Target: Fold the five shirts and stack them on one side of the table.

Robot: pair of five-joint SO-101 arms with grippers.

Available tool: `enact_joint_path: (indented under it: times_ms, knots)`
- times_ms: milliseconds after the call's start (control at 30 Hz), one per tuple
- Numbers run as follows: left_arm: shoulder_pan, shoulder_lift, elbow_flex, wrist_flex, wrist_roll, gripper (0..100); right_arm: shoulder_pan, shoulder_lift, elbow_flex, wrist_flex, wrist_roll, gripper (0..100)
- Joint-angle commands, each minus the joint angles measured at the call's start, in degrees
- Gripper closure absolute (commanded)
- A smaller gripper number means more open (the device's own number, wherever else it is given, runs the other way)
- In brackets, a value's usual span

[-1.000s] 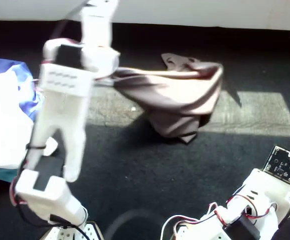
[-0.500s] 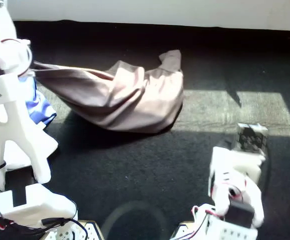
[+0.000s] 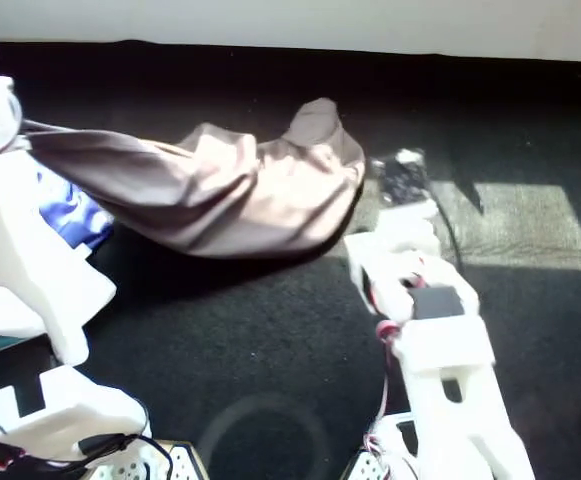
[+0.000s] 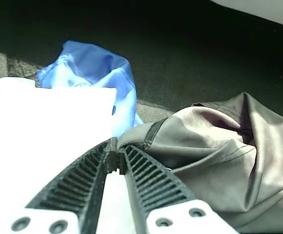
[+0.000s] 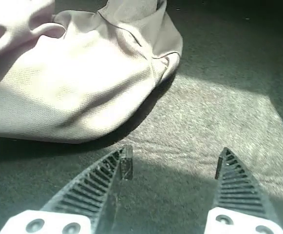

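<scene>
A grey-brown shirt (image 3: 230,200) lies bunched on the dark table (image 3: 270,340), one end pulled up toward the left edge. My left gripper (image 4: 116,157) is shut on that shirt's (image 4: 214,151) dark-edged hem, above a white shirt (image 4: 44,122) and a blue shirt (image 4: 92,68). At the table's left, the white shirt (image 3: 30,300) and blue shirt (image 3: 70,212) lie under the left arm (image 3: 20,260). My right gripper (image 5: 174,161) stands open just short of the grey-brown shirt's (image 5: 73,83) near edge, nothing between its fingers. From above, the right gripper (image 3: 402,180) sits beside the shirt's right end.
A sunlit patch (image 3: 520,225) crosses the table's right side. A pale wall (image 3: 320,25) borders the far edge. The near middle of the table is bare dark cloth.
The left arm has dragged the grey-brown shirt leftward, stretching it out. The right arm has swung up from the near right corner to the shirt's right end.
</scene>
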Motion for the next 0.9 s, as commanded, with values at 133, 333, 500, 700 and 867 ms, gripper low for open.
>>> enact_joint_path:
  times_ms: [133, 333, 500, 700, 867]
  knots:
    - [-1.4, -2.9, -0.5, -1.3, -0.2, 99, -8.7, 22.3, -6.9, -13.9, -0.5, 72.4]
    - [-1.4, -2.6, -0.4, -1.2, -0.2, 99, -11.9, 38.3, -17.5, -16.7, -0.5, 72.4]
    - [-1.4, -2.7, -0.4, -1.2, -0.2, 99, -12.4, 49.9, -27.0, -16.6, -0.5, 72.4]
    - [-0.7, -2.7, 2.4, 1.2, -0.3, 99, -11.6, 55.3, -33.8, -9.2, -0.4, 99.8]
    - [1.0, -3.1, 7.1, 4.6, -0.4, 99, -7.5, 55.3, -39.3, -0.3, -0.4, 98.9]
